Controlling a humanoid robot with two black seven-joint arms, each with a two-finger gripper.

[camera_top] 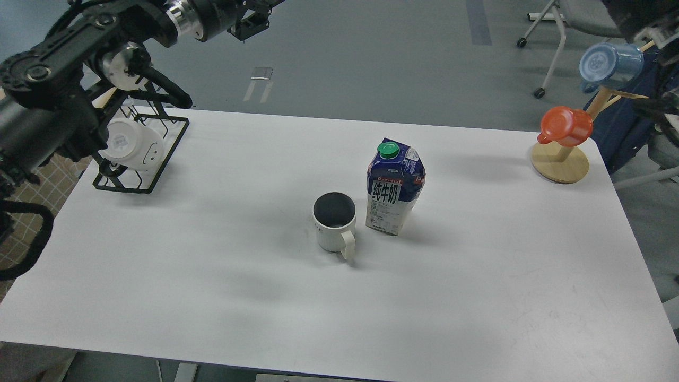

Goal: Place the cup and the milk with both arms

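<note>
The cup [334, 221] stands upright near the middle of the white table [212, 297], mouth up, its handle turned toward the near edge and a little to the right. Just beside it on the right, with a narrow gap between them, the milk [394, 187] stands upright, green cap on top, taller than the cup. Both look already set down or not yet picked up; which of the two cannot be told from here. If they are to be gripped, each arm should come in from its own outer side, since the gap between the two is tight and a careless finger could tip the carton. The left gripper [249, 22] hangs high above the far edge of the table, well apart from both things and empty, but it is too dark and small to tell whether its fingers are spread or pressed together. The right gripper is not visible. A black wire rack [175, 139] holds a white cup [131, 145] at far left; a wooden stand [560, 163] at far right carries an orange cup [565, 126] and a blue cup [610, 62].
</note>
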